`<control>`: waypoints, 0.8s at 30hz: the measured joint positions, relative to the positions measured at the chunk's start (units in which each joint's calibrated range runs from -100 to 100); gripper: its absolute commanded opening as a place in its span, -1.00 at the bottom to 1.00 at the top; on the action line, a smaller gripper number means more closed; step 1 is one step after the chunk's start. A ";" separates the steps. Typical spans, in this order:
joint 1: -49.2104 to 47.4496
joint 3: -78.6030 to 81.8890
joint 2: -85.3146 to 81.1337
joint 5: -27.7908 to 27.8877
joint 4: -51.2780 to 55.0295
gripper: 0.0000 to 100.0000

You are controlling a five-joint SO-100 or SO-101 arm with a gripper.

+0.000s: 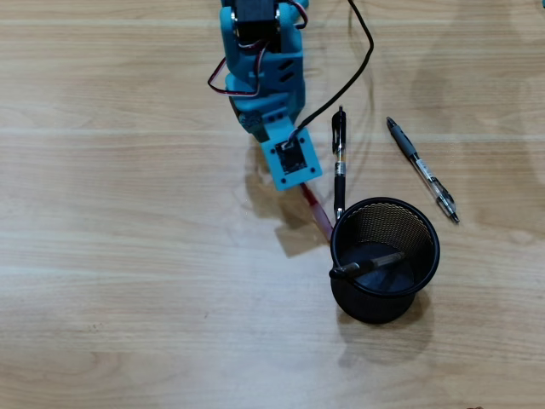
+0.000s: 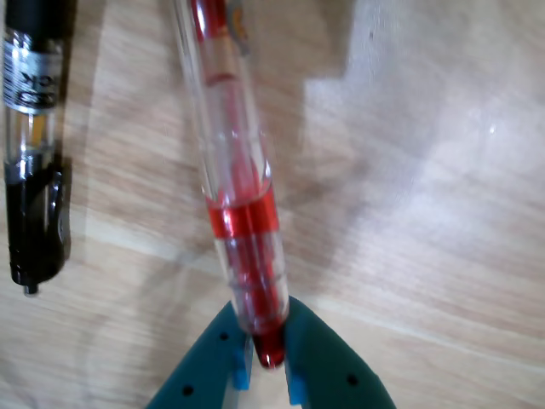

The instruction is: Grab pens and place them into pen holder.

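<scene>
In the overhead view my blue arm [image 1: 260,72] enters from the top, left of centre, and reaches down over the wooden counter [image 1: 102,256]. My fingers [image 2: 268,371] are clamped on the end of the red pen [image 2: 238,179]; the wrist view shows the two teal tips pressing that end from both sides. The grip sits at the extreme end, not mid-barrel. Overhead, the red pen [image 1: 319,215] runs diagonally from under my wrist camera toward the pen holder [image 1: 385,256], its far tip close to the holder's rim.

Just right of it, a black pen [image 1: 339,166] lies on the counter, pointing at the holder. The holder already contains one pen [image 1: 375,264], leaning across the inside. Farther right, well apart, the grey and clear pen [image 1: 423,170] lies at a slant.

Procedure, as I judge it: maintain clamping force, since an end grip lets the barrel swing. Lift until the free tip clears the rim. Move over the opening, tilt tip-down, then release. Risk: striking the rim and tipping the holder.
</scene>
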 measured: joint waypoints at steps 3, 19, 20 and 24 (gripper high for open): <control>1.72 3.82 -2.04 0.00 0.00 -0.96; -0.67 4.79 -5.10 2.60 -7.85 -0.69; -0.95 4.44 -4.50 2.60 -9.32 -0.67; -2.00 0.18 0.25 2.91 -11.31 -0.57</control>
